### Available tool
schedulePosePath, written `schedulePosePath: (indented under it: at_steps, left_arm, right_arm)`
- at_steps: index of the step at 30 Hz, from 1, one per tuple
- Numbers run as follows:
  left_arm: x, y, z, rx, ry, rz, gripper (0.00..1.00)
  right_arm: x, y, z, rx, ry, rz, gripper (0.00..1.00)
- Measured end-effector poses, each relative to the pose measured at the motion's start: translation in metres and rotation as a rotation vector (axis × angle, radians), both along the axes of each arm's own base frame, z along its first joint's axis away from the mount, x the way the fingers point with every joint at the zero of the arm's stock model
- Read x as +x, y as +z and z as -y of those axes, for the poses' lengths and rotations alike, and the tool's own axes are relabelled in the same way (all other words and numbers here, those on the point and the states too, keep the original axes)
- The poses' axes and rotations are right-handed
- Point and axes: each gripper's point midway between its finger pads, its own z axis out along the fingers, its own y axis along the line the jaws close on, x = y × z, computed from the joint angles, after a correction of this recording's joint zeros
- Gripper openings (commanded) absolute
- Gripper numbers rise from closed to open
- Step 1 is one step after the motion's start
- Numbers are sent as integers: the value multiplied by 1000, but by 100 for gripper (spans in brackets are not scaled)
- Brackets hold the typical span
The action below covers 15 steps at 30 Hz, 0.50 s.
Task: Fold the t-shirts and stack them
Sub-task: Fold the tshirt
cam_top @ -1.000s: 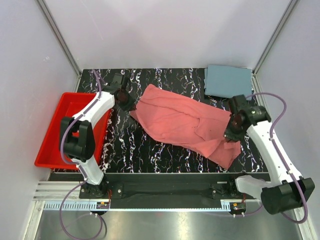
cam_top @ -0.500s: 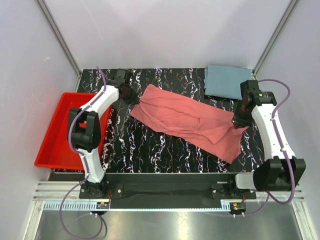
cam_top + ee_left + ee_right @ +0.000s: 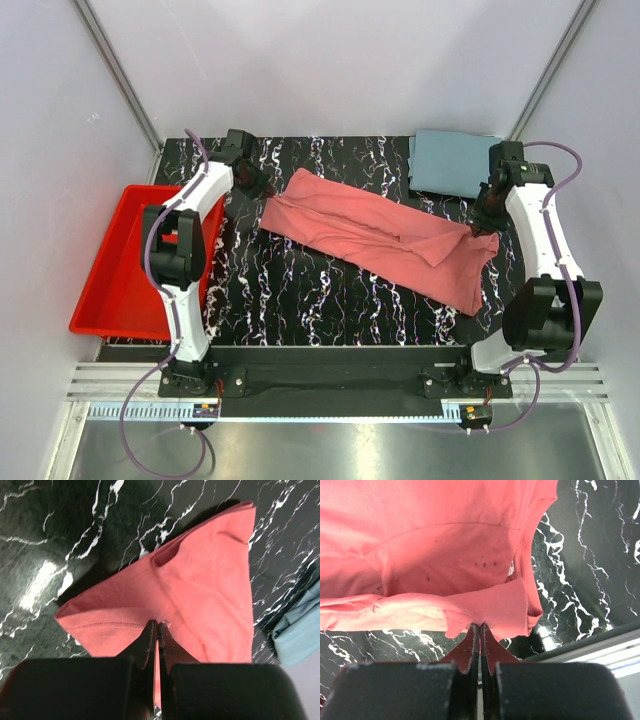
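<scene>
- Red t-shirt (image 3: 370, 235) lay stretched across the table (image 3: 300, 300), from its far-left area toward the right edge.
- Left gripper (image 3: 158, 625) and right gripper (image 3: 480, 626) each had jaws clamped on its cloth.
- Such thin pinches could slip under tension, dropping an end.
- Folded blue shirt (image 3: 455, 162) at the far-right corner crowded the right gripper; red bin (image 3: 110, 270) sat beyond the left edge.

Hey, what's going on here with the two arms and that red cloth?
The two arms are holding a red t-shirt stretched out between them, low over the black marbled table. The left tool is pinched shut on one end and the right tool on the other. The shirt is not yet folded into a neat stack. A folded blue garment lies at the far right corner, and a red bin sits at the left edge.
</scene>
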Motion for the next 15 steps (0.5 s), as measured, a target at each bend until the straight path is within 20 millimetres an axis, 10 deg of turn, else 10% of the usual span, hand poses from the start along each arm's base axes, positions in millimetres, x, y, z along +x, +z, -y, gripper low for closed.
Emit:
schedulePosePath:
  at_steps: [15]
  left_arm:
    - [30, -10, 14, -64, -6, 4, 0]
  right_arm:
    - [37, -11, 9, 3, -14, 3, 0]
